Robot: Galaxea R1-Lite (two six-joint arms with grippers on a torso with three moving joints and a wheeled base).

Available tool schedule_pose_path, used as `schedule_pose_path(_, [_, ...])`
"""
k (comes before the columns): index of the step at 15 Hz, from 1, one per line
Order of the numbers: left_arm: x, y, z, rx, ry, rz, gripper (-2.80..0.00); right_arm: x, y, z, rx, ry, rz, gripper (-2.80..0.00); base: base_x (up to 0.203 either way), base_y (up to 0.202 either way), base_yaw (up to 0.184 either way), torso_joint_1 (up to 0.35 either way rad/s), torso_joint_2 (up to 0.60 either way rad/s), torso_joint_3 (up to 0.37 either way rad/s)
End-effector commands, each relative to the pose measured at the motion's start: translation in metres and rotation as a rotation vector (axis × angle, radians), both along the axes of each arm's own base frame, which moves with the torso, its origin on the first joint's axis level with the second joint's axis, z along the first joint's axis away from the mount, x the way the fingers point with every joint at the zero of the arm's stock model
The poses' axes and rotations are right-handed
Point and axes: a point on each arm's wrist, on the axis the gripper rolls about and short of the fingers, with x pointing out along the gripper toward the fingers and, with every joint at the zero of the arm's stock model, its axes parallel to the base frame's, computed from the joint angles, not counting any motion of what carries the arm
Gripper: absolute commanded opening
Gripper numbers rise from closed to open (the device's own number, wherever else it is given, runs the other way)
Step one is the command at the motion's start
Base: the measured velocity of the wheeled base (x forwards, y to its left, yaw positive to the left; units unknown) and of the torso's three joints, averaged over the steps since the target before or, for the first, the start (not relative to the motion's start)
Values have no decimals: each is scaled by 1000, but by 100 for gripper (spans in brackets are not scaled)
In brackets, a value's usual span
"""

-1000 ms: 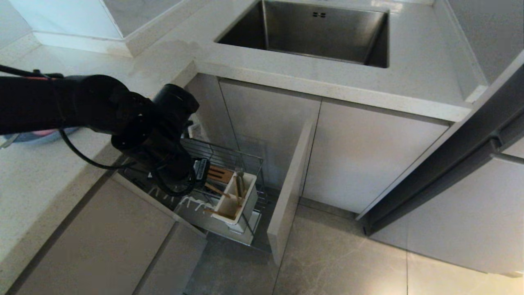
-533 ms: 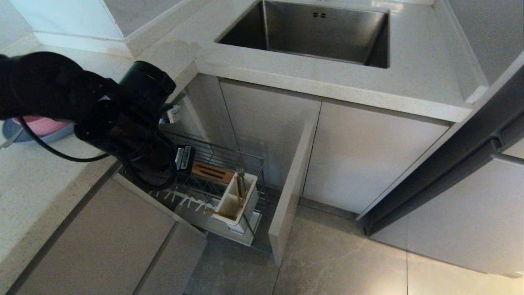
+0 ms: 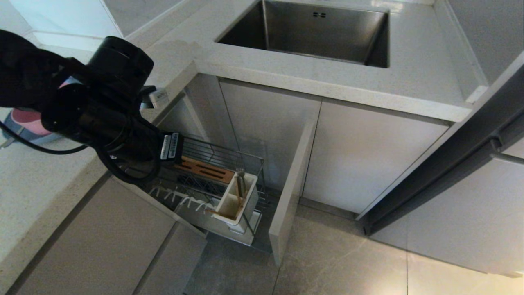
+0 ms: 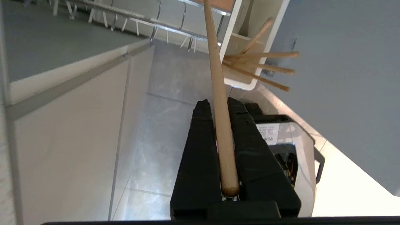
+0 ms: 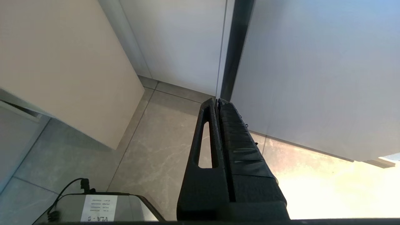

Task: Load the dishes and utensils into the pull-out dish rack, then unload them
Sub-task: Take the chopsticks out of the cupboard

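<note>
My left gripper (image 4: pixel 218 106) is shut on one light wooden chopstick (image 4: pixel 219 78), which lies lengthwise between the jaws and points toward the pull-out dish rack (image 3: pixel 213 164). The arm hovers above the rack's left end, level with the counter edge. Below it stands the rack's white utensil box (image 3: pixel 250 200), holding a silver fork (image 3: pixel 240 180) and several more chopsticks. The left wrist view shows those chopsticks sticking out of the box (image 4: pixel 229 31). A pink bowl (image 3: pixel 26 119) sits on a blue plate (image 3: pixel 20 133) on the counter at far left. My right gripper (image 5: pixel 217 101) hangs shut over the floor.
The rack's beige panel front (image 3: pixel 288 192) stands out into the floor space to the right of the basket. A steel sink (image 3: pixel 311 32) is set in the counter behind. White cabinet fronts close in on both sides. The brown slotted strip (image 3: pixel 202 167) lies along the rack's back.
My left arm has risen up and to the left, out of the rack, carrying the chopstick. The wooden strip and the bowl on the counter show more now.
</note>
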Motion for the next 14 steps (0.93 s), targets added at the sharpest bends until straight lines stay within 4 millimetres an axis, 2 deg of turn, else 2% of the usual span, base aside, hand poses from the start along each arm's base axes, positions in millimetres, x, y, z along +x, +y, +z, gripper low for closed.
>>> schedule_pose_path(1, [-9, 2, 9, -13, -28, -5, -280, 0, 0, 0, 0, 1, 0, -280, 0, 0, 0, 0, 0, 0])
schedule_pose_path(3, [-23, 5, 21, -32, -72, -19, -280, 0, 0, 0, 0, 1, 0, -280, 0, 0, 0, 0, 0, 0])
schedule_pose_path(10, [-95, 17, 84, -155, -323, -119, -280, 0, 0, 0, 0, 1, 0, -280, 0, 0, 0, 0, 0, 0])
schedule_pose_path(14, [-125, 37, 123, -222, -501, -88, -280, 0, 0, 0, 0, 1, 0, -280, 0, 0, 0, 0, 0, 0])
